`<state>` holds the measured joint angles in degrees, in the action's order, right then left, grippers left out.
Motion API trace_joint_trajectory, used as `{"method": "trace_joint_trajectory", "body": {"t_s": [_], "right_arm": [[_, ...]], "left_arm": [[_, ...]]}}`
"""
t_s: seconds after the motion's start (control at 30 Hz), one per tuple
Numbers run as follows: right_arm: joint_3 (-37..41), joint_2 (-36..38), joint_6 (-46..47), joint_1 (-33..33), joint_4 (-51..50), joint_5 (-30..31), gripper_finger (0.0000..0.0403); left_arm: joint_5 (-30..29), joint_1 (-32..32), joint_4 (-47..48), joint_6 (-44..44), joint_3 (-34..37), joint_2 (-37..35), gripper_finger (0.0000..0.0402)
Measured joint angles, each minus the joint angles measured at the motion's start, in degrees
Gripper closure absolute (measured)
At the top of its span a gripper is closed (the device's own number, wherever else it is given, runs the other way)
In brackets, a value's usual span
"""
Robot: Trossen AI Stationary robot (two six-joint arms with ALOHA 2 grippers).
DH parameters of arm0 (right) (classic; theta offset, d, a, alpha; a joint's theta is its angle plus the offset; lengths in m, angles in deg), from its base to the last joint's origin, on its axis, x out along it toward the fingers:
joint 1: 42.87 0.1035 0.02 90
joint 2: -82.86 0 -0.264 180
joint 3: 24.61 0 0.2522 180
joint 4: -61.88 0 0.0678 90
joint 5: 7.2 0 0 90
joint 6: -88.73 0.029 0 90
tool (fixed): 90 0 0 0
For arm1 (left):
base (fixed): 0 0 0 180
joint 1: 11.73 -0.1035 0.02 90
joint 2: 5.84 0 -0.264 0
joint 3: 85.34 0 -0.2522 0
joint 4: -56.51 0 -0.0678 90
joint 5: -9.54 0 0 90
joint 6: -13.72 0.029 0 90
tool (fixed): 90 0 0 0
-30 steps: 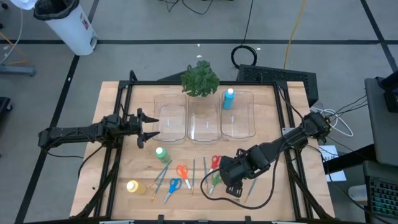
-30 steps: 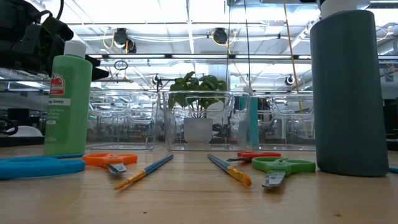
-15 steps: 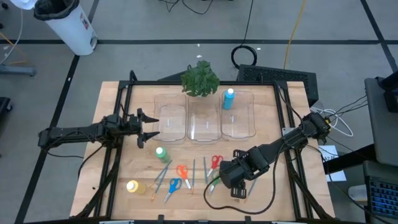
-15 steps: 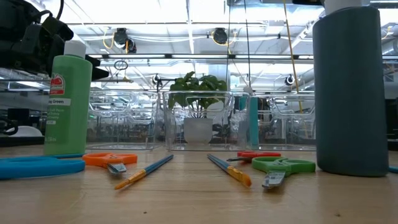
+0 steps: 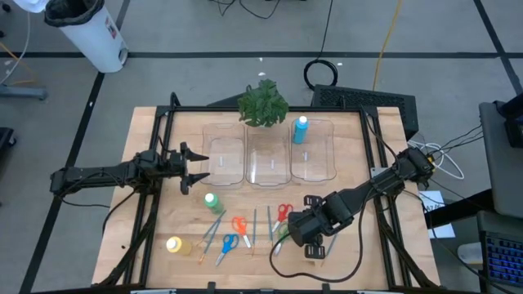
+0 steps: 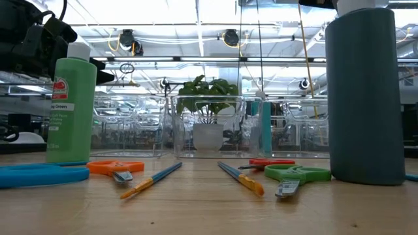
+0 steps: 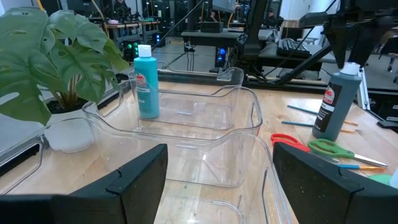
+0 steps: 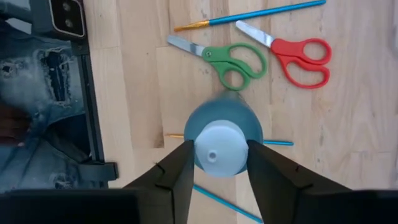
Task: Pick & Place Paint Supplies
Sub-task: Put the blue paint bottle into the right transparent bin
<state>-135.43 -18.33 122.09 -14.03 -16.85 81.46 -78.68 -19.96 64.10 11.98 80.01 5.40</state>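
dark blue bottle [image 8: 224, 130] stands upright straight below my right gripper [image 8: 217, 163], long axis in line with my reach, its cap between my fingers [image 8: 177, 171], which are still squeezing in, no firm clamp yet.

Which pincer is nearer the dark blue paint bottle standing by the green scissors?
Right. The right pincer straddles the dark blue paint bottle's white cap from above; the left pincer hovers far across the table, facing the clear bins.

The right gripper's [image 8: 216, 163] fingers have closed in around the dark blue bottle [image 8: 224, 127].
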Motion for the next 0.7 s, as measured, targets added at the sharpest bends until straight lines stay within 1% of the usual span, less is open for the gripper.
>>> {"method": "trace_joint_trajectory", "body": {"t_s": [0.17,0.37,0.47,0.6,0.7], "right_arm": [[0.0,0.0,-0.8,0.0,0.0,1.1,0.0300],[0.0,0.0,-7.5,0.0,-0.1,1.1,0.0302],[0.0,0.0,-13.9,0.1,-0.4,1.1,0.0303],[0.0,0.1,-26.1,0.2,-1.4,-0.4,0.0301],[0.0,0.1,-32.1,0.2,-1.7,-0.9,0.0295]], "left_arm": [[0.0,0.0,0.0,0.0,0.0,0.0,0.0107],[0.0,0.0,0.0,0.0,0.0,0.0,0.0107],[0.0,0.0,0.0,0.0,0.0,0.0,0.0107],[0.0,0.0,0.0,0.0,0.0,0.0,0.0107],[0.0,0.0,0.0,0.0,0.0,0.0,0.0107]]}}
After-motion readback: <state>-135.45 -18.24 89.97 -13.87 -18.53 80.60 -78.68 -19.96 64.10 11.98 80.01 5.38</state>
